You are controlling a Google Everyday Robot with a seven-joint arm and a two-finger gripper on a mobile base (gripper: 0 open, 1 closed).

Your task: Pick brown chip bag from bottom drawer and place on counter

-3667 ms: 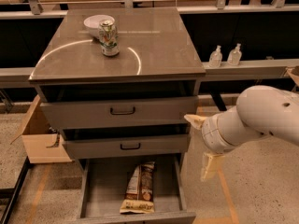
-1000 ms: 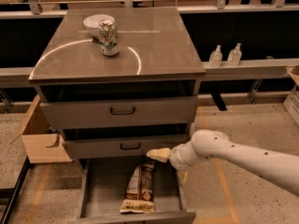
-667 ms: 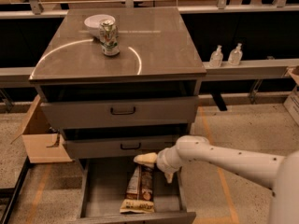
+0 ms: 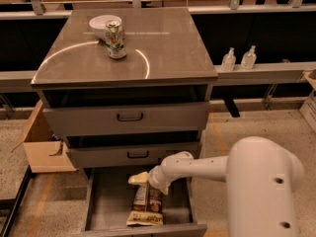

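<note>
The brown chip bag (image 4: 146, 207) lies lengthwise on the floor of the open bottom drawer (image 4: 106, 206), tan-yellow end toward the front. My gripper (image 4: 148, 180) reaches in from the right, low over the bag's far end, just under the middle drawer's front. The white arm (image 4: 237, 174) hides part of the drawer's right side. The counter (image 4: 163, 48) is the glossy grey-brown slab on top of the cabinet.
A green-and-white soda can (image 4: 115, 39) and a white bowl (image 4: 100, 23) stand at the counter's back left. Two shallower drawers (image 4: 129, 117) sit slightly open above. A cardboard box (image 4: 42, 144) stands left of the cabinet. Two bottles (image 4: 238, 59) stand on a ledge to the right.
My arm has swung in from the right and lowered; the gripper has moved left and down to just over the far end of the chip bag. The bag has not moved.
</note>
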